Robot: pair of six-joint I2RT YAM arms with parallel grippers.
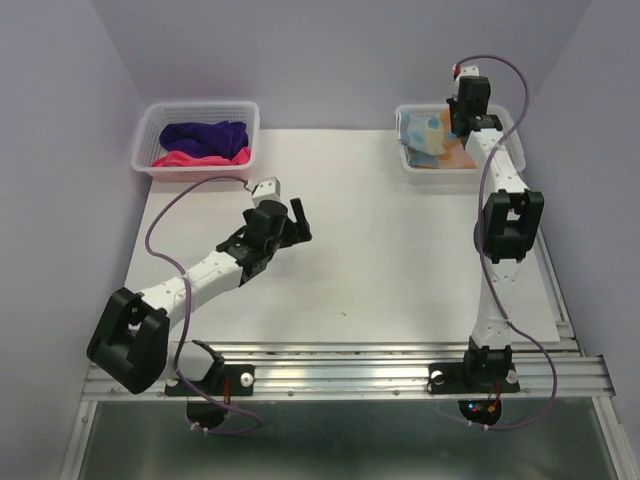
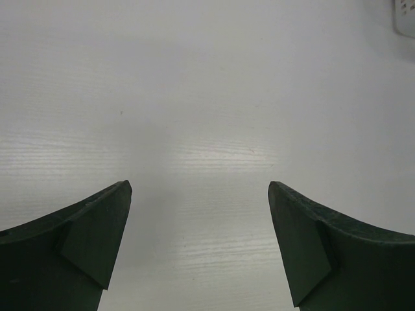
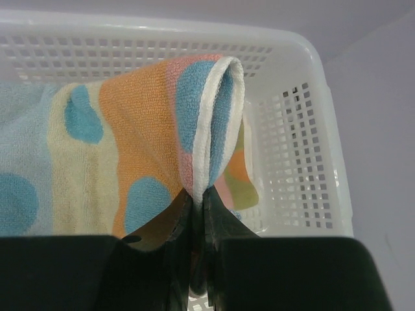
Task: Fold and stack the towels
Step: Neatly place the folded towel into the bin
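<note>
2 pincers: we start at the right one, since it alone has cloth.
Right pincer state: the right gripper [image 3: 198, 202] is pressed together on a white-hemmed fold of the spotted towel [image 3: 130, 129], with the hem looping up and away from the fingertips.
Towel from the pincer: most of the cloth spreads left of the pinch. Only a small flap hangs on the right, toward the basket wall.
Towel's place: it sits in the far right basket [image 1: 516, 152], bunched. We cannot tell its long axis.
Grip point: we judge it a hem or corner, not the middle of the cloth.
Left pincer state: the left gripper [image 2: 200, 188] is spread with nothing between its fingers, over the bare table [image 1: 390, 260].
Nearer arm: the right arm is on the spotted towel, and the left gripper is well apart from it, left of centre.
Way out: the open table lies near and left of the basket, but we judge the towel should be let go in the basket next.
Other towels: 1 dark purple towel [image 1: 205, 134] and 1 pink-red towel [image 1: 188, 159] lie in the far left basket [image 1: 200, 105], with the pink-red one on the near side.
</note>
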